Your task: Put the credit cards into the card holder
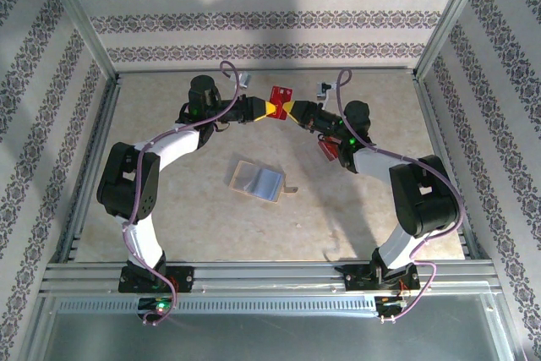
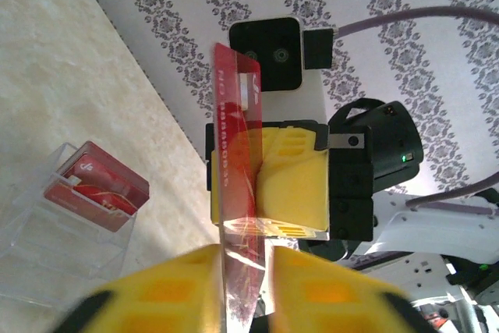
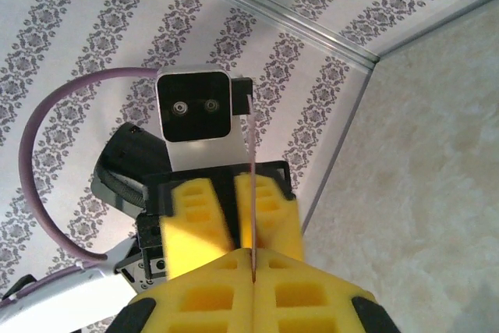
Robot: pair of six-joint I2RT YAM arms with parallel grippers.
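One credit card (image 1: 281,93), red, roughly flat above the table (image 1: 211,226), at the meeting point of both grippers. Pale lettering on the card's face in left wrist view, too blurred to read; same card a thin edge-on line in right wrist view. Tips of right gripper (image 1: 292,111) pressed tight together on it. Tips of left gripper (image 1: 270,109) slightly parted around it, a gap beside one finger. Tan card holder (image 1: 257,180) lying open on the table, clear sleeves up, nearer the arm bases, well apart from both grippers. Further red cards (image 2: 95,186) in a clear stand (image 2: 47,232), left wrist view, markings unreadable.
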